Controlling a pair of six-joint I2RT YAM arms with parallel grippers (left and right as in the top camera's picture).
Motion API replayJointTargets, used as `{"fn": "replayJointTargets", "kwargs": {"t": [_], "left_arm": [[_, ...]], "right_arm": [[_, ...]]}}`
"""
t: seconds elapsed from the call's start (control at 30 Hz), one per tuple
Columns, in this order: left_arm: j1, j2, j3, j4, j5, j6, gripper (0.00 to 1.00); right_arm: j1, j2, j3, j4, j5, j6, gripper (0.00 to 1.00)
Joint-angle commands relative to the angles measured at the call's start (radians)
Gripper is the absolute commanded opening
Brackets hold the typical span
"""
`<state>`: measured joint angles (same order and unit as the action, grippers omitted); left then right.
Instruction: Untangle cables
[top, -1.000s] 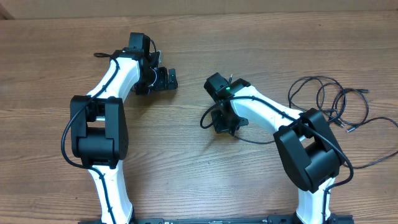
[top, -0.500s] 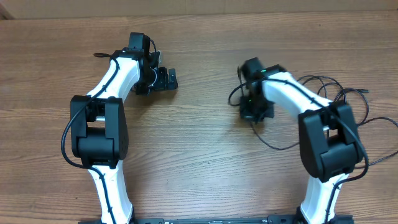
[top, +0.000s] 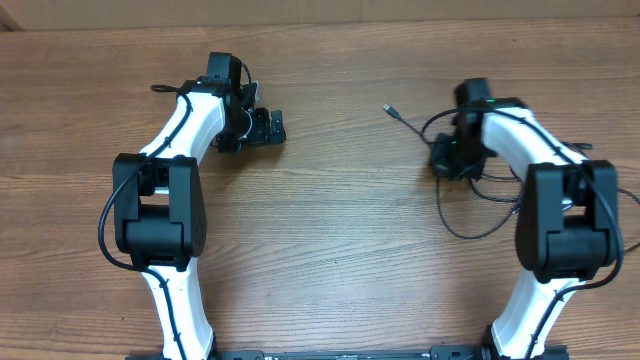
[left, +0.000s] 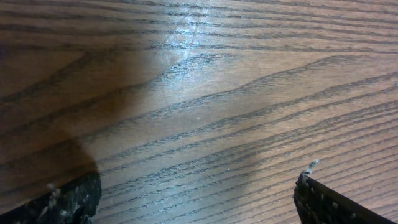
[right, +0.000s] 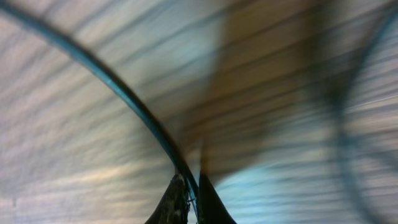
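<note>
The cables are thin black cords lying in loose loops around my right arm; one strand ends in a small plug (top: 388, 107) toward the back centre, and another loop (top: 462, 229) curves below the arm. My right gripper (top: 444, 163) is shut on one cable. In the right wrist view the fingertips (right: 190, 200) pinch that cord (right: 115, 83), which arcs up to the left; the picture is motion-blurred. My left gripper (top: 274, 128) rests at the back left, far from the cables. Its jaws (left: 193, 202) stand wide open over bare wood.
The wooden table (top: 330, 240) spans the whole overhead view. Thicker black wires run along both white arms. More cord ends (top: 583, 147) show at the right edge behind my right arm.
My right arm has swung from the table's centre to the right, pulling the pinched cable along; a plug end now trails out toward the back centre. The left arm has not moved.
</note>
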<state>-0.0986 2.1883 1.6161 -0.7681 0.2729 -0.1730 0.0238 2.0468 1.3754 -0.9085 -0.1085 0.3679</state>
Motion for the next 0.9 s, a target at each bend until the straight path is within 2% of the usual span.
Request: {"fn": "replayJointTargets", "kwargs": {"t": [0.0, 0.23, 0.5, 0.57, 0.67, 0.77, 0.87], "left_arm": [[-0.013, 0.081, -0.052, 0.010, 0.005, 0.009, 1.00], [-0.013, 0.081, -0.052, 0.010, 0.005, 0.009, 1.00], [-0.013, 0.081, -0.052, 0.010, 0.005, 0.009, 1.00], [-0.013, 0.081, -0.052, 0.010, 0.005, 0.009, 1.00], [-0.013, 0.081, -0.052, 0.010, 0.005, 0.009, 1.00], [-0.013, 0.081, -0.052, 0.010, 0.005, 0.009, 1.00], [-0.013, 0.081, -0.052, 0.010, 0.005, 0.009, 1.00]], "right_arm": [[-0.099, 0.036, -0.027, 0.019, 0.147, 0.059, 0.04], [-0.204, 0.035, 0.026, -0.018, 0.097, 0.058, 0.04], [-0.262, 0.035, 0.311, -0.285, -0.024, 0.045, 0.04], [-0.257, 0.035, 0.346, -0.318, -0.079, -0.008, 0.04], [-0.238, 0.035, 0.347, -0.332, -0.150, -0.099, 0.09], [-0.206, 0.035, 0.345, -0.343, -0.155, -0.115, 0.15], [-0.172, 0.035, 0.345, -0.343, -0.155, -0.116, 0.36]]}}
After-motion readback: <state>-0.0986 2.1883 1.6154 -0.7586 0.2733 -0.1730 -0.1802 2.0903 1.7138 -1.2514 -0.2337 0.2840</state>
